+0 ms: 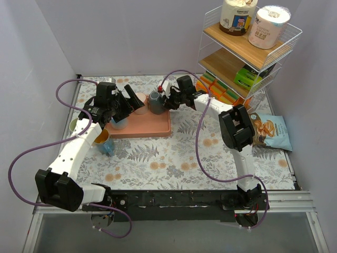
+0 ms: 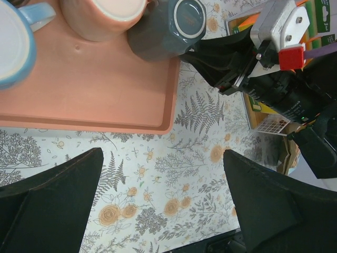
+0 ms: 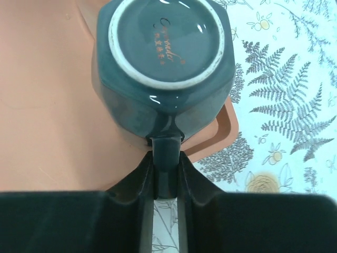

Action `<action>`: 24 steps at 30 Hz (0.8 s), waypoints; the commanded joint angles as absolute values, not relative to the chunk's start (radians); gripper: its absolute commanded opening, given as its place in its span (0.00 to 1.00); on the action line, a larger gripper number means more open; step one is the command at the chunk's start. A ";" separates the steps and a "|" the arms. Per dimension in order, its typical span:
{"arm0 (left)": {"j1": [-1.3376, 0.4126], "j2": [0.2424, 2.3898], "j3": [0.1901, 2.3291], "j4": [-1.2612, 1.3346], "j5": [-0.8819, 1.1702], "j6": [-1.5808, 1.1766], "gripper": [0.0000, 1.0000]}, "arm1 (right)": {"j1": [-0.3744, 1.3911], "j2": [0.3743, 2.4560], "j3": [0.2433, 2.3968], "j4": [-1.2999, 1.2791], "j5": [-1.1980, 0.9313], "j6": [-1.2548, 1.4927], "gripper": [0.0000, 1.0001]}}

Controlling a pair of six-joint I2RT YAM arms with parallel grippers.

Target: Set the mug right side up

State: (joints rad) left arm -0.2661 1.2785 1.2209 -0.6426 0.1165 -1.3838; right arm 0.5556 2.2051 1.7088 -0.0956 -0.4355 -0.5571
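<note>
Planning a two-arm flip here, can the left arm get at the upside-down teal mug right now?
Probably, from above only: the teal mug has the pink mug close on one side and the right end effector shut on its handle.

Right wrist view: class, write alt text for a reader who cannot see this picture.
A dark teal glazed ceramic mug sits upside down, its white-ringed base facing the camera and its handle pinched in the black right claw. It is at the corner of a salmon-pink rectangular tray on a fern-and-flower printed tablecloth.
</note>
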 commanded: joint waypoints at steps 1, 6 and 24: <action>-0.270 1.236 1.212 -0.638 0.117 -1.381 0.98 | 0.557 2.161 1.772 -0.095 -0.428 -0.563 0.12; -0.270 1.236 1.207 -0.632 0.127 -1.385 0.98 | 0.558 2.157 1.789 -0.123 -0.407 -0.561 0.01; -0.270 1.200 1.091 -0.528 0.221 -1.428 0.98 | 0.554 1.962 1.672 -0.115 -0.574 -0.105 0.01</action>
State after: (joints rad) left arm -0.2661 1.2507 1.1160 -0.5697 0.1734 -1.4181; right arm 0.5571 2.1071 1.7222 -0.2459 -0.4740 -0.3164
